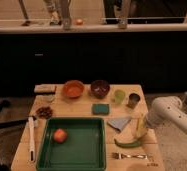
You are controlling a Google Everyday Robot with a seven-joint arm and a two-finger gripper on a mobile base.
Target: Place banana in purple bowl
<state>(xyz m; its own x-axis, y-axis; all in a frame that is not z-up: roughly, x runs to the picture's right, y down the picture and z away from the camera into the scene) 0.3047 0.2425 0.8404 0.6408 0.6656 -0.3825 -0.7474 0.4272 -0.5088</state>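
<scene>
Tool (142, 124) at banana (139, 133); apple (60, 135) in green tray (87, 150)

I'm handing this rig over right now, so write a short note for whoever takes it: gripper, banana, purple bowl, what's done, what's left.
Gripper: open, low at the table's right side, right at the banana, not gripping it.
Banana: on the table, front right, just behind the green vegetable.
Purple bowl: back row, right of the orange bowl; no banana in it.
Done: approach to the banana.
Left: grasp, lift, carry to the purple bowl, release.
</scene>
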